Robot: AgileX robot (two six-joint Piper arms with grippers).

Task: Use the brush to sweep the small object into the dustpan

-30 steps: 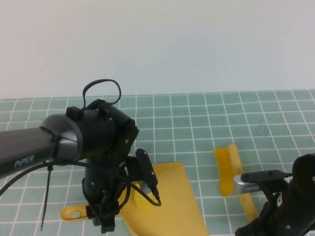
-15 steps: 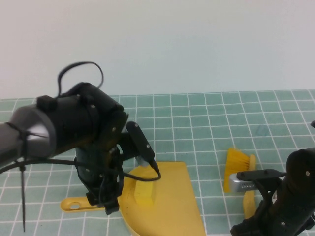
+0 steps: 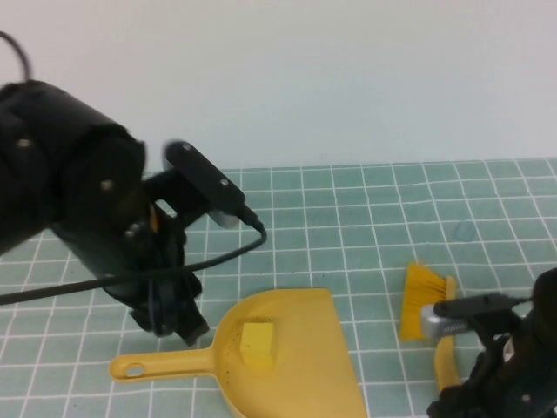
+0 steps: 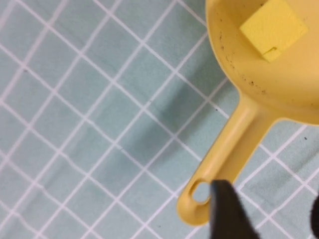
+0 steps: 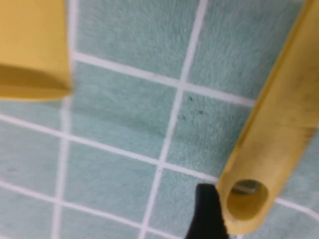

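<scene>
The yellow dustpan (image 3: pixel 296 348) lies on the green grid mat, and the small yellow block (image 3: pixel 257 342) rests inside it. Its handle (image 3: pixel 152 367) points left. My left gripper (image 3: pixel 178 326) is open and empty high above the handle. In the left wrist view the gripper (image 4: pixel 269 219) hangs over the handle's hole end (image 4: pixel 199 199), and the block (image 4: pixel 273 27) shows in the pan. The yellow brush (image 3: pixel 423 300) lies on the mat to the right of the pan. My right gripper (image 3: pixel 448 402) is open at the end of the brush handle (image 5: pixel 269 144), with one fingertip (image 5: pixel 207 214) beside it.
The green mat with white grid lines (image 3: pixel 365 218) runs back to a pale wall. The left arm and its cable (image 3: pixel 96 218) hang over the left part of the mat. The dustpan's front lip shows in the right wrist view (image 5: pixel 32 50).
My left arm has risen and swung back to the left, uncovering the dustpan with the block in it. The brush moved slightly right, then stayed put, and the right arm drew back a little.
</scene>
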